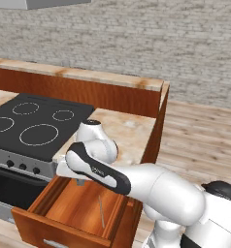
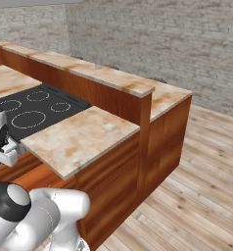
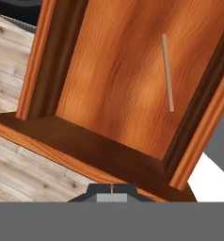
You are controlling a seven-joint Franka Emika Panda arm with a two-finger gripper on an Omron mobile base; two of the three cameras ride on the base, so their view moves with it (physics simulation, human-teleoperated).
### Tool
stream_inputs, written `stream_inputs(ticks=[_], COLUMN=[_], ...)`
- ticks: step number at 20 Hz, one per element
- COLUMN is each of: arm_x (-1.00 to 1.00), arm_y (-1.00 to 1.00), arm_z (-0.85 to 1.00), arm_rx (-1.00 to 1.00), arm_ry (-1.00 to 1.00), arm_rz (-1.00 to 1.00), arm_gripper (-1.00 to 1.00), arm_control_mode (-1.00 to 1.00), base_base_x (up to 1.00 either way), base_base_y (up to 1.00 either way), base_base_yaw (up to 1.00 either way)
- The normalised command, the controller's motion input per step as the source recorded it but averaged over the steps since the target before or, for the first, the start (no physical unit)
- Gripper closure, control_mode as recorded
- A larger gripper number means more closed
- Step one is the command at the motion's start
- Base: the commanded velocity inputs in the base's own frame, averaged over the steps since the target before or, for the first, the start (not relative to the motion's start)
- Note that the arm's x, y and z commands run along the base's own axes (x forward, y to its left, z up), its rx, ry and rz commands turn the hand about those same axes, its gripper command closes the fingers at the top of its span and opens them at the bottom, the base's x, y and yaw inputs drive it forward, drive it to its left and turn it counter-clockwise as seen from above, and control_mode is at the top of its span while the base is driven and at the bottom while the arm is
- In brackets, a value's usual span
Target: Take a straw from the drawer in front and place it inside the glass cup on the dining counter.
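Note:
The drawer (image 1: 64, 226) stands pulled open below the counter edge, with a bare reddish wood floor (image 3: 114, 80). The straw (image 1: 102, 211) lies flat on that floor toward the drawer's right side, a thin pale stick (image 3: 167, 73). My gripper (image 1: 80, 182) hangs over the drawer's rear left part, above the floor and apart from the straw. Its fingertips (image 3: 112, 190) meet at the bottom of the hand view, shut with nothing between them. The dining counter (image 1: 88, 75) runs along the back as a raised marbled top (image 2: 104, 73). The glass cup is out of view.
A black cooktop (image 1: 35, 123) with knobs and a grey oven front sits left of the drawer. A small marbled top (image 1: 124, 131) lies directly above the drawer (image 2: 79, 135). Plank floor (image 1: 200, 140) stretches to the right.

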Motion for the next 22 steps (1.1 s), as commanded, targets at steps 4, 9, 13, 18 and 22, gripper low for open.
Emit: stream_inputs(ticks=[4,9,13,18,22], arm_x=[0.0,0.0,0.0,0.0,0.0], arm_y=[0.0,0.09,0.1,0.13,0.16], arm_z=[-0.25,-0.36,-0.36,-0.36,-0.38], arm_rx=[0.01,0.0,0.0,0.0,0.0], arm_ry=[0.06,0.02,0.02,0.02,0.0], arm_rz=[0.0,0.0,0.0,0.0,0.0], arm_gripper=[1.0,1.0,1.0,1.0,1.0], arm_control_mode=[-1.0,-1.0,-1.0,-1.0,-1.0], base_base_x=[0.0,0.0,0.0,0.0,0.0], base_base_y=[0.0,0.0,0.0,0.0,0.0], base_base_yaw=[0.0,0.0,0.0,0.0,0.0])
